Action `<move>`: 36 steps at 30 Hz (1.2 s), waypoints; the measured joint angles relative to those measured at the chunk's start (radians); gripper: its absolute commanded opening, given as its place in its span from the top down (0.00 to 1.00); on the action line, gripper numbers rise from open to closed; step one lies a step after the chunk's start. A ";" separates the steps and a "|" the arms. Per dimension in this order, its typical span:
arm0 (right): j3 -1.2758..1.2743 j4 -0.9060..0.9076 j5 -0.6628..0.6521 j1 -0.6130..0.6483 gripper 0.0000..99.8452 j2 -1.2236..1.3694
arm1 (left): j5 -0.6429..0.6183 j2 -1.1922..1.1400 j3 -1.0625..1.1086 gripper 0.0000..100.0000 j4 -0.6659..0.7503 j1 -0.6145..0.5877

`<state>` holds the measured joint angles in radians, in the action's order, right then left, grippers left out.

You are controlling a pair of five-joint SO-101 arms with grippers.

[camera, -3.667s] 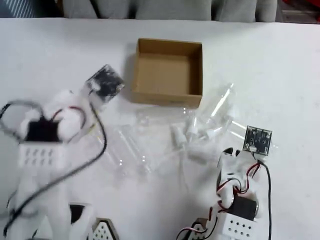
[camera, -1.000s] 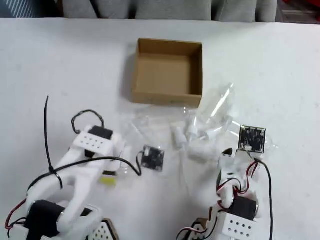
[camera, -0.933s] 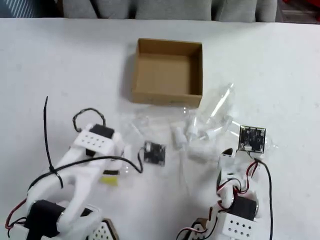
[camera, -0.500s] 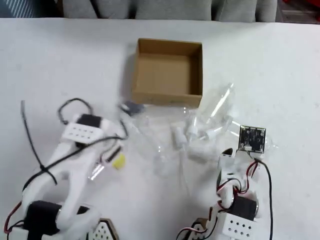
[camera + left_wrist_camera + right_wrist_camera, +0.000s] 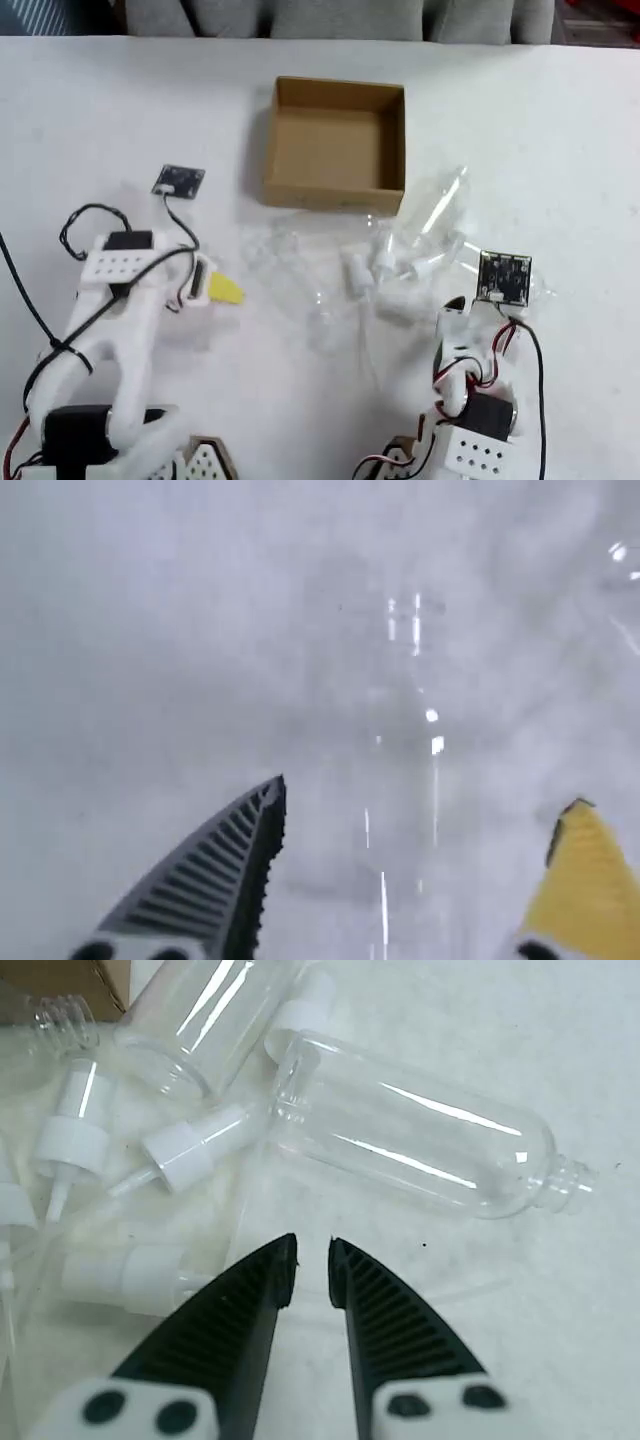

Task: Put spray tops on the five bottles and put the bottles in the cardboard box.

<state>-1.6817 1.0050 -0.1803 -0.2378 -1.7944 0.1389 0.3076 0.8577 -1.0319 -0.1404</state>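
Observation:
The open cardboard box (image 5: 335,145) stands at the table's middle back. Several clear bottles (image 5: 440,205) without tops lie in front of it, mixed with white spray tops (image 5: 385,265). My left gripper (image 5: 208,290) is left of the pile, over a clear bottle, open; its black and yellow fingers (image 5: 235,855) stand wide apart with only faint glints between them. My right gripper (image 5: 310,1255) is slightly open and empty, its tips just short of a lying bottle (image 5: 420,1155) and a spray top (image 5: 190,1150). In the high view the right gripper (image 5: 456,303) sits at the pile's near right edge.
A second bottle (image 5: 200,1020) and more spray tops (image 5: 70,1135) lie toward the box corner (image 5: 60,980). The white table (image 5: 560,130) spreads wide on both sides of the box. Cables hang from both arms.
The left arm has shifted a little toward the back at the pile's left edge. The right arm has kept still.

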 measured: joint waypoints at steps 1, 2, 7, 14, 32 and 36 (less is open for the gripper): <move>0.000 0.000 0.000 0.000 0.97 0.000 | 0.000 0.000 0.000 0.60 0.002 0.000; 0.000 0.000 0.000 0.000 0.97 0.000 | 0.000 -0.002 0.000 0.60 0.002 0.000; 0.000 0.000 0.000 0.000 0.97 0.000 | 0.000 -0.012 -0.006 0.60 0.002 0.000; 0.000 0.000 0.000 0.000 0.97 0.000 | 0.002 -0.127 -0.149 0.60 -0.005 0.049; 0.000 0.000 0.000 0.000 0.97 0.000 | 0.000 -0.462 -0.336 0.91 -0.031 0.064; 0.000 0.000 0.000 0.000 0.97 0.000 | 0.000 -0.462 -0.336 0.97 -0.031 0.071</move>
<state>-1.6817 1.0050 -0.1803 -0.2378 -1.7944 0.1389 -0.1542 0.5217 -1.0625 -0.0698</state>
